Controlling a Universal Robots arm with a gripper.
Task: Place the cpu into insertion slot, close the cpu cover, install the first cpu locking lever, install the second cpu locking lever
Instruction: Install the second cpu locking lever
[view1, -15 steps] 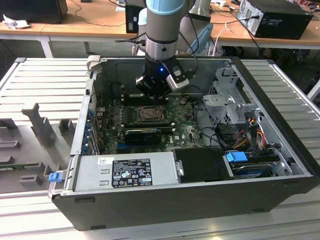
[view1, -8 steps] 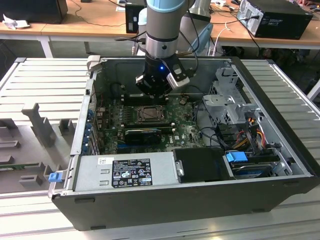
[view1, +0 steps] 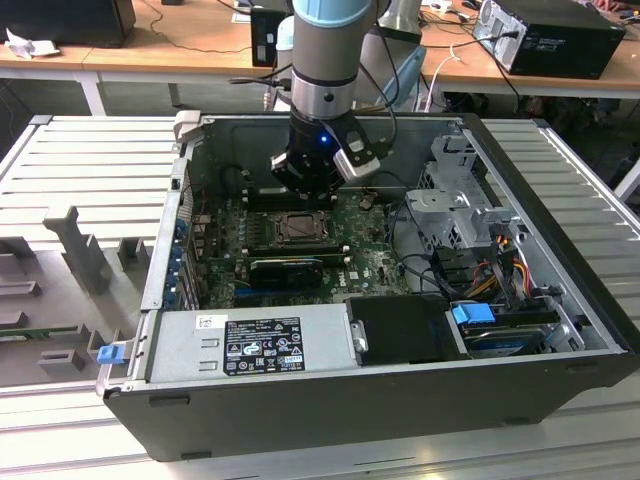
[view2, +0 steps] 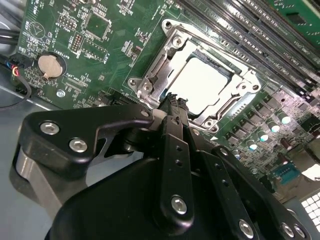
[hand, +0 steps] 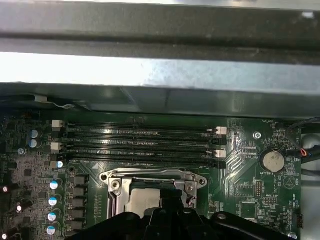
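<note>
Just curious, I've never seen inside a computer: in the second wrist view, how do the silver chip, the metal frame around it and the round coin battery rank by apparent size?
Largest to smallest:
1. cpu cover
2. cpu
3. coin battery

nothing really readable here; the black label on the power supply has print, way too small to make out

Even room light; glare whitens the cpu and a case wall; close parts blur.
</note>
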